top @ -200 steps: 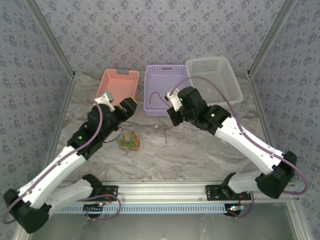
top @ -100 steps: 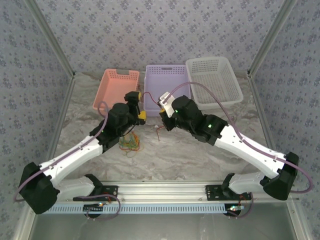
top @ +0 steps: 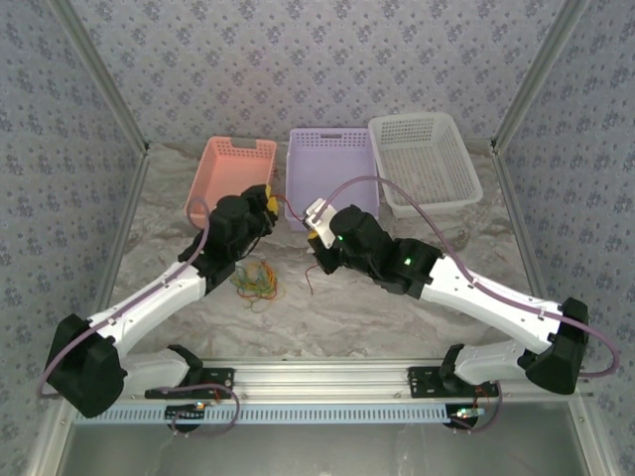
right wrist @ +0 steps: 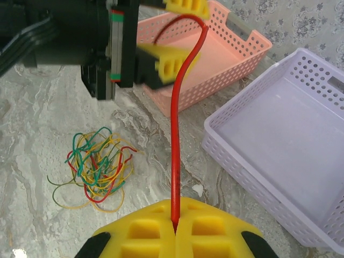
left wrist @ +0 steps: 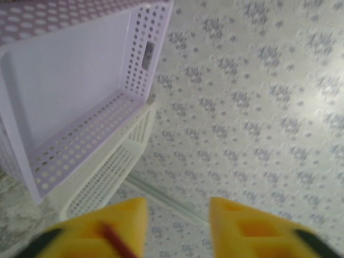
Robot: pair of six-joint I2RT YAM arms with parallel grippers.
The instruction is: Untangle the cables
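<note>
Right claw (right wrist: 175,230) clamped on red cable (right wrist: 174,140), left claw (left wrist: 177,215) gaping, cable touching one pad.

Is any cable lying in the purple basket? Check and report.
No, the purple basket shows a bare floor; the red cable runs outside it from the right hand.

The right gripper (top: 316,238), clamped on the red cable (right wrist: 174,134), is drawing left and nearer, pulling it away from the lilac basket (top: 332,139). The left gripper (right wrist: 180,35), jaws parted, is closing in around the cable's upper end.
</note>
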